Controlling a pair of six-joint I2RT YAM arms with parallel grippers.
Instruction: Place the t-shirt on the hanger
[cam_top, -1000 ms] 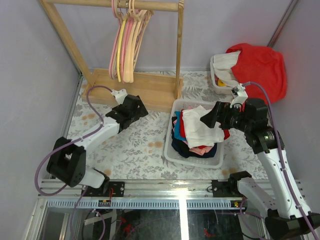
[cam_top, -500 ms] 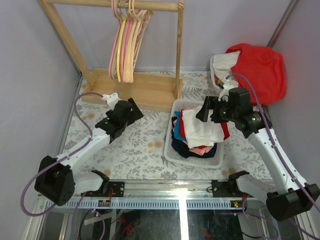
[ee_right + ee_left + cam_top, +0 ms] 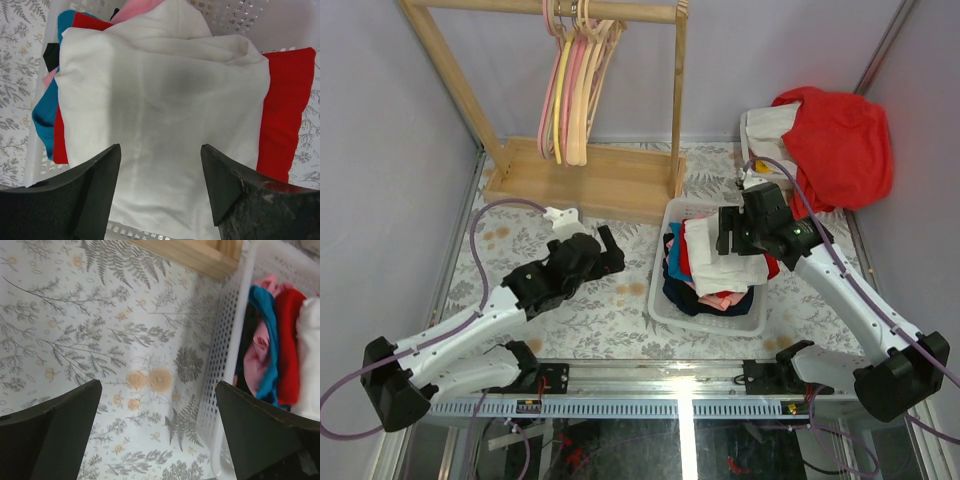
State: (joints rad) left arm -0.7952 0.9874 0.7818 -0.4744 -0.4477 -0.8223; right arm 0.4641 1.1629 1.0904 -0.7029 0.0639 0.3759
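Observation:
The white t-shirt point(image 3: 720, 264) point(image 3: 170, 100) lies folded on top of the pile of clothes in the basket. My right gripper point(image 3: 730, 232) point(image 3: 160, 150) hovers just above it, open, both fingers above the cloth and gripping nothing. The pale peach-beige hanger point(image 3: 588, 95) hangs with pink and yellow hangers from the wooden rack at the back. My left gripper point(image 3: 611, 250) point(image 3: 157, 387) is open and empty, low over the flowered table just left of the basket.
The white perforated basket point(image 3: 658, 300) point(image 3: 220, 355) also holds red, blue, pink and navy clothes. The wooden rack base point(image 3: 590, 182) stands behind the left gripper. A big red garment point(image 3: 840, 140) drapes over a second bin at the back right. Grey walls enclose the table.
The left arm has moved up and toward the front of the table. The right gripper has come down toward the white t-shirt, and its jaws have narrowed somewhat.

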